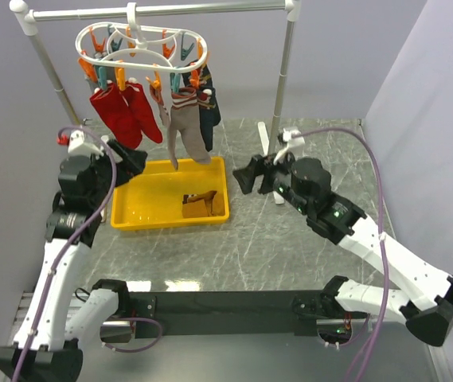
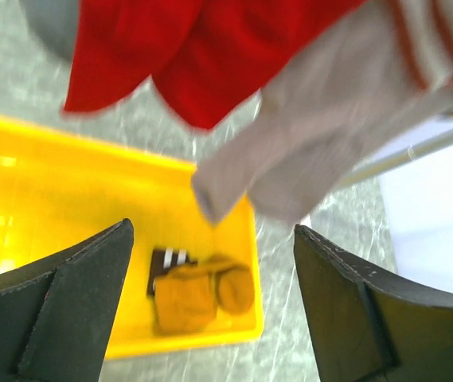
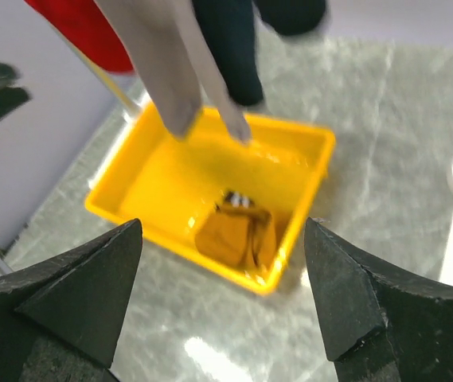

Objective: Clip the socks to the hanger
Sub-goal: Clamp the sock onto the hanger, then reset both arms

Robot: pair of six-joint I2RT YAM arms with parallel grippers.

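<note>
Status of work: largely done, one item outstanding, as far as the views show.

Hanger: the white plastic oval ring-frame hanger (image 1: 142, 48), fitted with orange and teal clothespins, hangs by its hook from the white pole-and-rail stand (image 1: 162, 10), above and beyond both claws.

Items clipped: the red fabric pair of socks (image 1: 119, 111) hangs directly above and ahead of the left claw (image 2: 212, 231). The grey-beige pair with striped cuffs (image 1: 188, 127) hangs between the two claws, its toes dangling over the tray. At least one dark navy sock (image 1: 210, 111) hangs just behind that pair. The exact count there cannot be confirmed.

Item outstanding: the brown-mustard sock with a dark striped cuff (image 3: 238, 235) lies crumpled in the yellow plastic tray (image 1: 142, 203), below and ahead of both claws, in the corner nearer the right claw (image 3: 222, 231). The tray holds nothing else visible.

Claws: the left claw has its jaws wide apart with nothing between them, raised beside the tray under the red pair. The right claw's jaws are likewise wide apart and empty, held above the grey marbled tabletop (image 1: 290, 247) and facing the tray.

Assessment: pickup and clipping of the mustard sock are not yet done. The right claw looks better placed for the pickup.
</note>
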